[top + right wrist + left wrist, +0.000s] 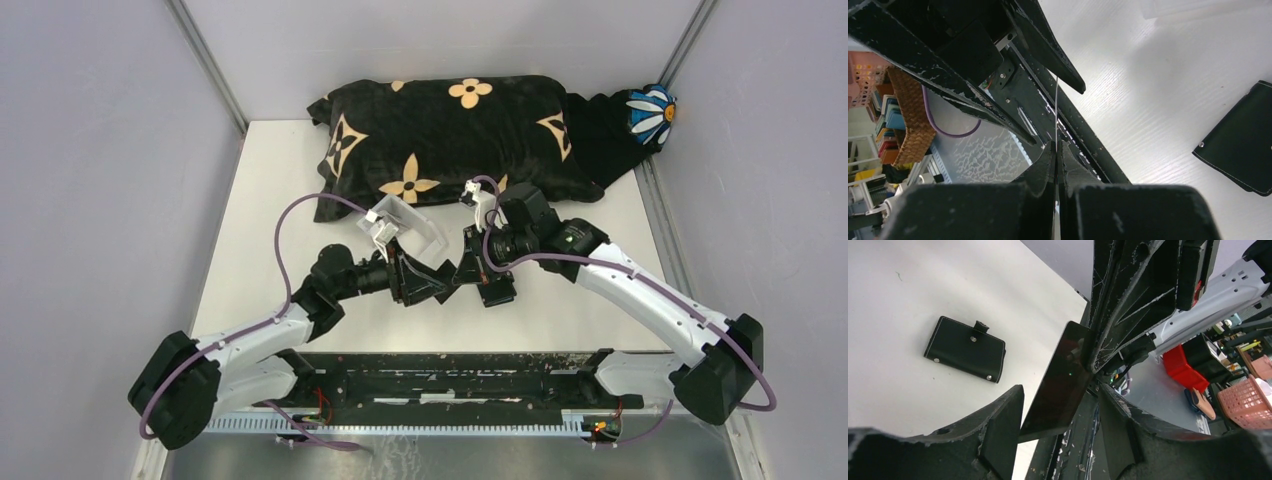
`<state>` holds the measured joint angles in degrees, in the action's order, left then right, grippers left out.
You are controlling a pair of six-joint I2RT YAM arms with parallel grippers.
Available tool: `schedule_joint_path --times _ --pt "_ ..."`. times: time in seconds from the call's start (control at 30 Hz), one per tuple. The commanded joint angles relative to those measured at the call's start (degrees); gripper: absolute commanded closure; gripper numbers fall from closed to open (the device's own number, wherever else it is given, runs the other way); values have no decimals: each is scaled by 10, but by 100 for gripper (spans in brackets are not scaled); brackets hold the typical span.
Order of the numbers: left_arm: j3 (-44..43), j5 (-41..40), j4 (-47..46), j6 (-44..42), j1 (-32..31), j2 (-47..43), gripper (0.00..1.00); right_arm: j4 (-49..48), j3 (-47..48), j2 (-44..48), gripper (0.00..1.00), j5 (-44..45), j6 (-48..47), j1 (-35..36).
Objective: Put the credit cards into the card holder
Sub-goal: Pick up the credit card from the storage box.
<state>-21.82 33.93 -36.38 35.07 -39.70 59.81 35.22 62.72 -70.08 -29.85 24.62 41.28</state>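
Inside left pincer (1060, 395) — card (1059, 380) (right pincer (1056, 150) grip)

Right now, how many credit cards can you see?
1. A dark card is pinched in the right gripper, held up in the air. More cards may be hidden in the clear box; I cannot tell.
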Motion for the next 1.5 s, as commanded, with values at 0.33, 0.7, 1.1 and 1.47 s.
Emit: schedule_joint_path --times 0.33,0.7,1.1,1.47 --pt "-5 66 -80 -26 -5 45 76 -64 -26 -14 99 -77 24 -47" --pt "-9 68 -104 -11 -9 94 97 -74 -27 -16 83 -66 23 -72" --pt "-41 -97 -25 -14 -23 148 97 -59 -38 24 46 183 -4 -87" --pt "-71 -307 9 40 -89 200 97 -46 -92 -11 46 349 14 -85"
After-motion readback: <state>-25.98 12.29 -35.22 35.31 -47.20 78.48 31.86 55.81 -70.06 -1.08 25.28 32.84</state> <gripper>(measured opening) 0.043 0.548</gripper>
